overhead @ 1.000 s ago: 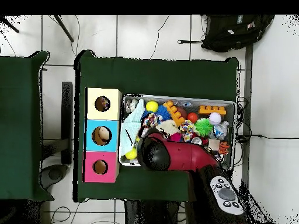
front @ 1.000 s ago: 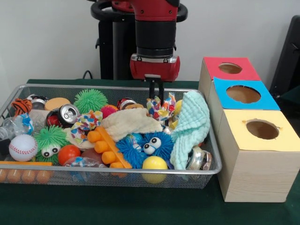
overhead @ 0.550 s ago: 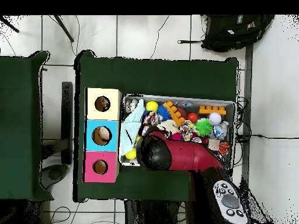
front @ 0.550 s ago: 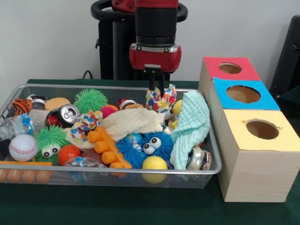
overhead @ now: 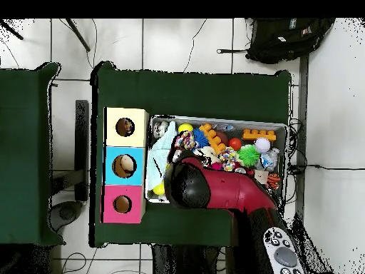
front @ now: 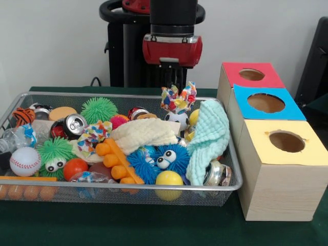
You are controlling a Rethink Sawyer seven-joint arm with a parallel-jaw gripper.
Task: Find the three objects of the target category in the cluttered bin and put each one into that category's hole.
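Claw (front: 173,88): pinched on colourful patterned cloth (front: 178,99) hanging above the wire bin (front: 128,190); thin grip, risk of slipping back before the boxes.

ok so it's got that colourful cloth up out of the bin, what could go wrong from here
The hand pinches only the top of the patterned cloth, so the hanging cloth might slip out on the way to the boxes. Its lower edge hangs just above the soccer ball and the clutter beneath, so a low sideways move could snag or drag something. The floppy cloth may also catch on the rim of a hole such as the blue box instead of dropping through.
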